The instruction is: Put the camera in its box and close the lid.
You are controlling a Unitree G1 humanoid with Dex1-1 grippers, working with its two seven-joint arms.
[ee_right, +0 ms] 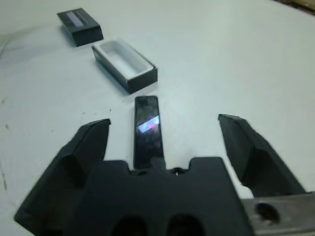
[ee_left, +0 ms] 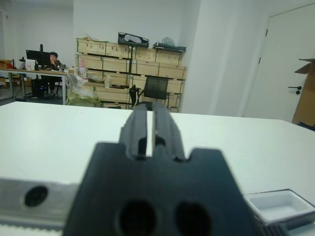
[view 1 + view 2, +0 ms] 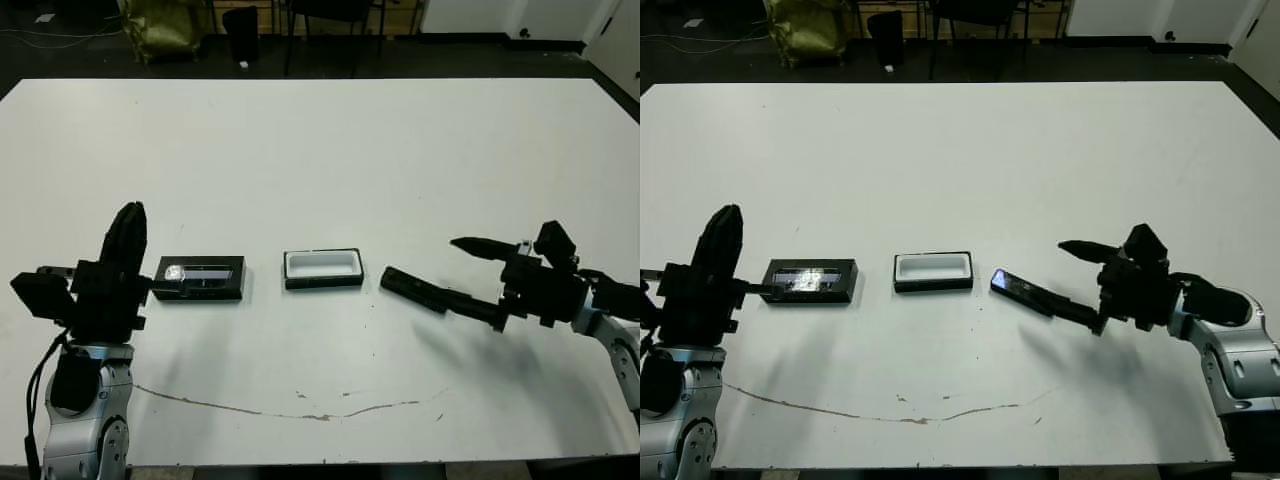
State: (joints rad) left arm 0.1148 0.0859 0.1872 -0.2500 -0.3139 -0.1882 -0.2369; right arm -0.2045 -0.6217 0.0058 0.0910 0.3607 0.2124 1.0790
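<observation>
Right end effector gapes wide, level over my camera; left end effector points forward, tipped slightly up, fingers pressed together, beside the lid.

Camera, open white-lined box, lid in one row.

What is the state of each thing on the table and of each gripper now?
camera: lying flat on the table, not gripped, outside the box.
box: open, empty, white lining showing.
lid: off the box, lying apart on the table.
left gripper: shut, holding nothing.
right gripper: open, fingers either side of the camera, not touching it.
</observation>
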